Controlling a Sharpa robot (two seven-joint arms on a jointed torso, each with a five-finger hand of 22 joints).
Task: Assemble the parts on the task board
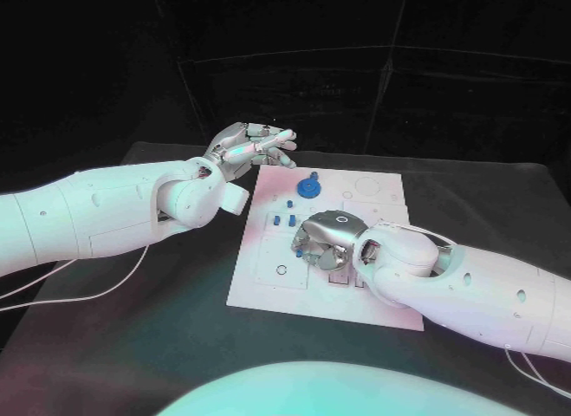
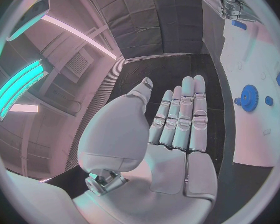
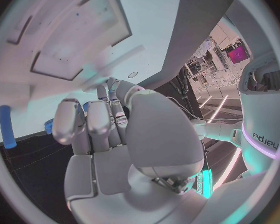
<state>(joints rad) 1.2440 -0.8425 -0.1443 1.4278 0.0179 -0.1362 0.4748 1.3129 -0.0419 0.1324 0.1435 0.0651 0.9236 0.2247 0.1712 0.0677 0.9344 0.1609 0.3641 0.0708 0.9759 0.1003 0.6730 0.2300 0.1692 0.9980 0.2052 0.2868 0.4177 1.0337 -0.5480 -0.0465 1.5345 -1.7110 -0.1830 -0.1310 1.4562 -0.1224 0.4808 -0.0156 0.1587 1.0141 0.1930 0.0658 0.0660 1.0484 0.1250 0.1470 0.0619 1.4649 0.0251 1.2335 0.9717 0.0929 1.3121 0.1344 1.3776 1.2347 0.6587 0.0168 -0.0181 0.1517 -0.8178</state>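
Observation:
The white task board (image 1: 267, 260) lies mid-table. A blue gear (image 1: 309, 188) stands near its far edge, with small blue pegs (image 1: 285, 218) just in front of it. My right hand (image 1: 325, 238) hovers over the board's middle, fingers curled above the surface. A small blue part (image 1: 298, 253) shows at its fingertips (image 3: 68, 119); a grip on it cannot be made out. A blue peg (image 3: 7, 127) stands beside that hand. My left hand (image 1: 250, 146) hovers off the board's far left corner, its fingers (image 2: 184, 114) straight and apart, nothing in it. The gear (image 2: 249, 97) sits on the board (image 2: 252, 55) beyond it.
Rectangular recesses (image 3: 65, 40) and small round holes (image 1: 282, 269) mark the board. Black table (image 1: 135, 338) surrounds it, with white cables (image 1: 73, 290) trailing from my left arm.

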